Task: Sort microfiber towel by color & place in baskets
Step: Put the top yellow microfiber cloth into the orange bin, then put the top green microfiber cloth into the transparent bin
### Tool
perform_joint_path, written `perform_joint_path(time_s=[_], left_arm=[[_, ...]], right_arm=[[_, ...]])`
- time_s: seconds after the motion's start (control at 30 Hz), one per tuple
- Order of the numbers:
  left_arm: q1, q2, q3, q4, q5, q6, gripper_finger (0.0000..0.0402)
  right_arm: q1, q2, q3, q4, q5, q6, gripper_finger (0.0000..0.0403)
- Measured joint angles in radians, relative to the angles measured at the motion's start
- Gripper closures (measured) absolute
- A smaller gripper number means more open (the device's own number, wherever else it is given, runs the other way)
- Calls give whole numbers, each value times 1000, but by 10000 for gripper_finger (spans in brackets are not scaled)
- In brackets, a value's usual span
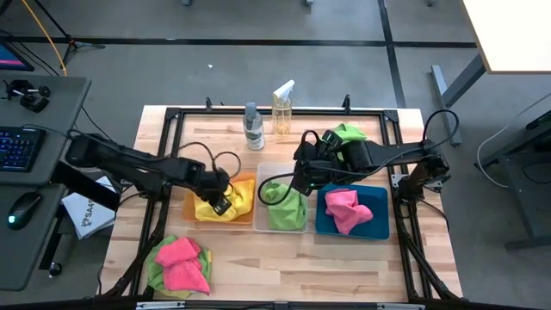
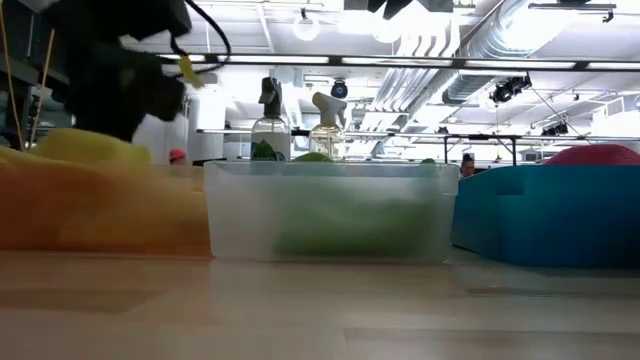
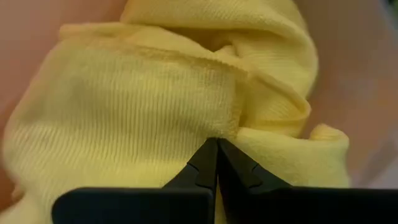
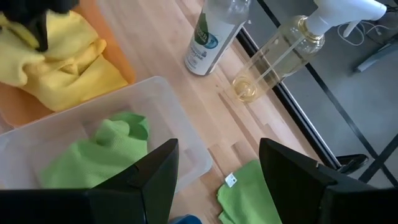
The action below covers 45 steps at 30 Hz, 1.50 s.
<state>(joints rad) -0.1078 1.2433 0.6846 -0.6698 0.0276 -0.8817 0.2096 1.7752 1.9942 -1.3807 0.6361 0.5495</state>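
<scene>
Over the orange basket point(image 1: 248, 215), left gripper point(image 1: 222, 203) fingers press on the crumpled yellow towel point(image 1: 215, 207); right gripper point(image 1: 300, 179) fingers spread.

- In the low view, the orange bin point(image 2: 100, 210), clear bin point(image 2: 330, 212) and blue bin point(image 2: 550, 215) are showing blurred.
- The left tool point(image 1: 221, 198) is hiding part of the yellow towel point(image 1: 234, 207).
- The right arm point(image 1: 379, 155) is covering part of a green towel point(image 1: 347, 133).
- The picture's edge is cutting off the spray bottle point(image 4: 311, 37) in the right wrist view.
</scene>
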Motion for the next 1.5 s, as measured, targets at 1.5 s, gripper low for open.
perform_joint_path(time_s=[1.5], left_arm=[[81,-385,188,285,-144,103,401]], right_arm=[[-868,-420,-1172,761,-481,71,182]])
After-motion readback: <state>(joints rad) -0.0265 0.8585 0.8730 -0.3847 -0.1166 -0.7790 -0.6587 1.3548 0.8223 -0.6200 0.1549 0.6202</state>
